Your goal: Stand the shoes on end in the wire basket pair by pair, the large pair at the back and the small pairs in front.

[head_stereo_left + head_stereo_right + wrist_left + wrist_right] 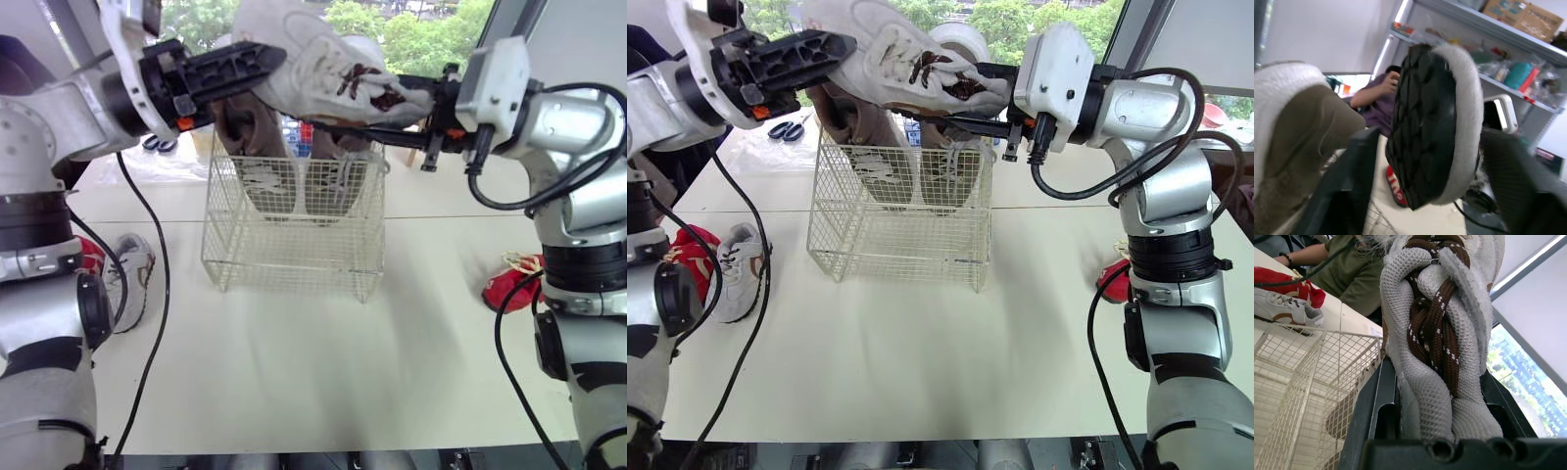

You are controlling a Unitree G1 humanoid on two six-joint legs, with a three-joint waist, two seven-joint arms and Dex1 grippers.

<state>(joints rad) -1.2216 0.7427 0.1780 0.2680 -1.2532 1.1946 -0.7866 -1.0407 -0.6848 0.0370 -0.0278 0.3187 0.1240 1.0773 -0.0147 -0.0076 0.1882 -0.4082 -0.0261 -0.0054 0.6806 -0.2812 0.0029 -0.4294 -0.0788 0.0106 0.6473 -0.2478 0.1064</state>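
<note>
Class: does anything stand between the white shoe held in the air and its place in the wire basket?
Yes: two shoes already stand on end at the back of the wire basket, right beneath the white shoe. The front half looks free.

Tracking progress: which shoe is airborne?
The brown-laced white shoe, gripped by the left tool and right tool above the basket; others are in it or on the table.

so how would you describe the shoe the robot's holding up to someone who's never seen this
Find the wire basket on the white table, with two big shoes standing on end at its back. Just above it, the left gripper and right gripper clamp a large pale sneaker. Unlike the others it hangs in mid-air, showing brown white-flecked laces.
</note>
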